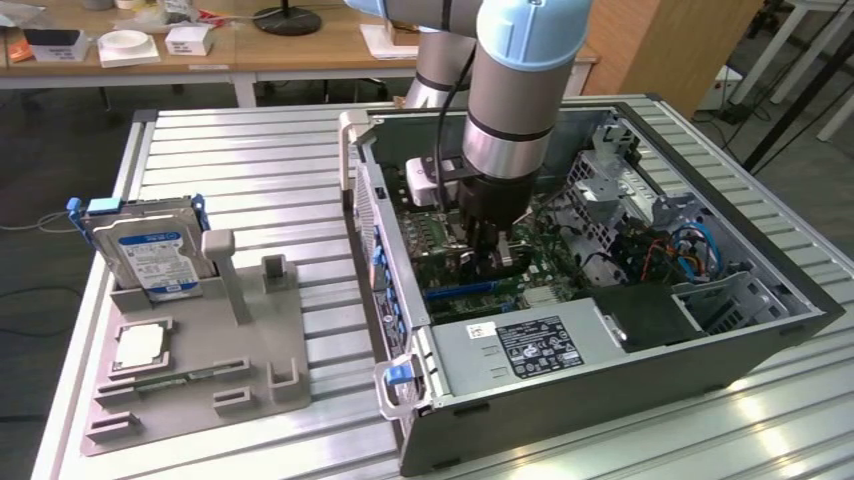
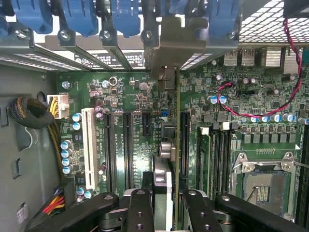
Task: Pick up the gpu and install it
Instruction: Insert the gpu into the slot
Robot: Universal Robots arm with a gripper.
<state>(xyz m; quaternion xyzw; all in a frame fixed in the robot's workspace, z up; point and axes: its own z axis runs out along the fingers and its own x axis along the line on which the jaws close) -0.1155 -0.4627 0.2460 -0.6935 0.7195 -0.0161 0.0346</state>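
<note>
The gpu [image 2: 176, 125] shows edge-on in the wrist view as a thin upright board. It stands over the motherboard [image 2: 135, 96] between the long black expansion slots, and its grey metal bracket [image 2: 166, 43] reaches the case's rear slot openings. My gripper [image 2: 166, 212] is shut on the card, one black finger [image 2: 141, 212] on each side of it. In the exterior view my gripper [image 1: 491, 255] reaches down deep inside the open computer case [image 1: 747, 330], just above the motherboard.
Blue slot latches [image 2: 77, 14] line the rear wall. A CPU socket [image 2: 260, 183] and a red cable [image 2: 270, 106] lie beside the slots. A power supply [image 1: 534, 345] fills the case front. Outside, a grey fixture [image 1: 200, 390] holds a hard drive [image 1: 150, 255], a processor [image 1: 140, 345] and a memory stick [image 1: 174, 380].
</note>
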